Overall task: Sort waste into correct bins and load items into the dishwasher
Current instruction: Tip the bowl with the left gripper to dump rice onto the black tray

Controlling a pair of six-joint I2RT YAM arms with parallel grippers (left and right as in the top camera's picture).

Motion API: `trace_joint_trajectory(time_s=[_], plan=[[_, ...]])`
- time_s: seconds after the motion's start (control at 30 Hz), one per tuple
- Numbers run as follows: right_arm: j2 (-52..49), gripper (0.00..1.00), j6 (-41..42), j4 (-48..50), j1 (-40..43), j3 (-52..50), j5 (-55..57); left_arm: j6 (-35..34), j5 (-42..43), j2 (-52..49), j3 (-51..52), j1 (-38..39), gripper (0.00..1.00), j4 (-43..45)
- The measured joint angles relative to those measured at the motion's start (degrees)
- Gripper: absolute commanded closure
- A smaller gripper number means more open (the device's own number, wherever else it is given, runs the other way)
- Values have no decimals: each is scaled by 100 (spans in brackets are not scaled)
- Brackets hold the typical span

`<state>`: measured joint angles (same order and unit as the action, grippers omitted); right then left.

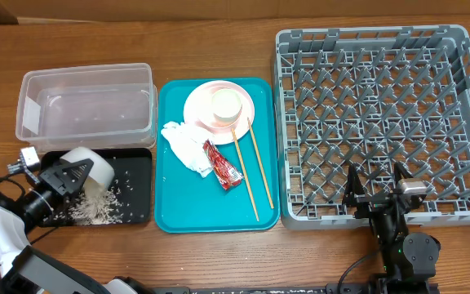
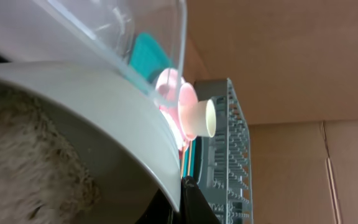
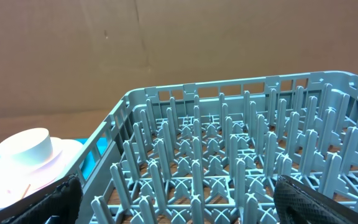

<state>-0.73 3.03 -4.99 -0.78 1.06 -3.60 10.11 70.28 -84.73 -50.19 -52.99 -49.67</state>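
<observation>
My left gripper [image 1: 73,175] is shut on the rim of a small white bowl [image 1: 96,170], tilted on its side over the black tray [image 1: 137,167]. Loose rice [image 1: 96,211] lies spilled on that tray, and more rice [image 2: 23,162] clings inside the bowl [image 2: 104,118]. The clear tub [image 1: 88,106] stands just behind. On the teal tray [image 1: 186,204] lie the pink plate [image 1: 202,110] with a white cup [image 1: 227,104] on it, a crumpled napkin [image 1: 184,145], a red wrapper [image 1: 223,166] and two chopsticks [image 1: 253,167]. My right gripper [image 1: 378,189] hangs open over the grey dish rack's [image 1: 382,106] front edge.
The rack's upright pegs [image 3: 229,149] fill the right wrist view, with the cup [image 3: 27,146] beyond its left wall. Cardboard walls stand behind the table. Bare wood shows in front of the trays.
</observation>
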Motion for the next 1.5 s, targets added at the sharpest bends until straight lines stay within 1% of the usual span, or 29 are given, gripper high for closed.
trace_joint_trajectory(time_s=[0.17, 0.37, 0.7, 0.9, 1.17, 1.3, 1.5], plan=[[0, 0, 0, -2, 0, 0, 0, -83, 243, 0, 0, 0, 96, 315], [0, 0, -2, 2, 0, 0, 0, -131, 734, 0, 2, 0, 96, 551], [0, 0, -2, 0, 0, 0, 0, -581, 1314, 0, 2, -33, 96, 835], [0, 0, 0, -2, 0, 0, 0, -745, 1659, 0, 2, -229, 96, 828], [0, 0, 0, 0, 0, 0, 0, -852, 1823, 0, 2, -299, 96, 487], [0, 0, -2, 0, 0, 0, 0, -826, 1851, 0, 2, -302, 96, 557], [0, 0, 0, 2, 0, 0, 0, -828, 1873, 0, 4, -302, 96, 61]])
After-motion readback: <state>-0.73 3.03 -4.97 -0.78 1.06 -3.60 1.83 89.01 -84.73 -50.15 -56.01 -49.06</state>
